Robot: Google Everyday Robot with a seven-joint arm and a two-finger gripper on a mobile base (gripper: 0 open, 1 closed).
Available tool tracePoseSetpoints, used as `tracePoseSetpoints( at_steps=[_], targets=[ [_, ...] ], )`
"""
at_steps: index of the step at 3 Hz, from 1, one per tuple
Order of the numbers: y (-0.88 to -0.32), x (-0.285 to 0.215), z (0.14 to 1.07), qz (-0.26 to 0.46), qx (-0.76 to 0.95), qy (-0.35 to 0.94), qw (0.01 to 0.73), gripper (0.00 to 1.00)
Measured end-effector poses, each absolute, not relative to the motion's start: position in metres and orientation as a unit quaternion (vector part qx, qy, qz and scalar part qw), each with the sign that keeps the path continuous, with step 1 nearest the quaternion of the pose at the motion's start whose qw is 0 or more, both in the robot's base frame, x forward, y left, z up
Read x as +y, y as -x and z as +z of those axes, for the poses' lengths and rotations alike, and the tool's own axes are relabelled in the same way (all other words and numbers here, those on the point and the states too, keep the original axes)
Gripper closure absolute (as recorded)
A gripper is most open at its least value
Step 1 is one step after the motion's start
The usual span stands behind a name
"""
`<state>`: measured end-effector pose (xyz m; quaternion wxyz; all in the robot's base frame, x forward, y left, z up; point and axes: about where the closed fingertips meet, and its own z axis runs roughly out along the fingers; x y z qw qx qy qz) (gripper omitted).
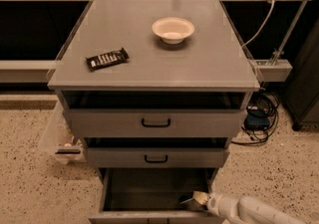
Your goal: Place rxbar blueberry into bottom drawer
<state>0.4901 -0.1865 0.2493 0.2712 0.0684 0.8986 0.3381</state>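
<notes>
My gripper (199,198), whose grip I cannot tell, sits at 5 o'clock in the bottom drawer (149,188); lifting out carelessly could clip its front rim.

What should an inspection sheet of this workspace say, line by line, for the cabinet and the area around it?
Surface: grey cabinet top, with two items on it.
Job's things: bottom drawer pulled open, dark inside; the rxbar blueberry cannot be made out.
Clutter: dark wrapped bar with white lettering, lying flat at the left of the top; pale bowl, upright, towards the back.
Grippers: gripper low inside the bottom drawer, near its right front corner.
Cables: black cables bundled on the floor at the right; white cord hanging above them.
Surroundings: speckled floor; clear plastic bin left of the cabinet.
</notes>
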Motion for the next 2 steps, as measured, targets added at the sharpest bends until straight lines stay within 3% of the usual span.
tracePoseSetpoints(
  at_steps=[1, 2],
  targets=[
    [-0.49, -0.1844, 0.2066, 0.327, 0.908, -0.093, 0.244, 1.0],
    [-0.4896, -0.1828, 0.2027, 0.326, 0.909, -0.093, 0.241, 0.81]
  ],
)
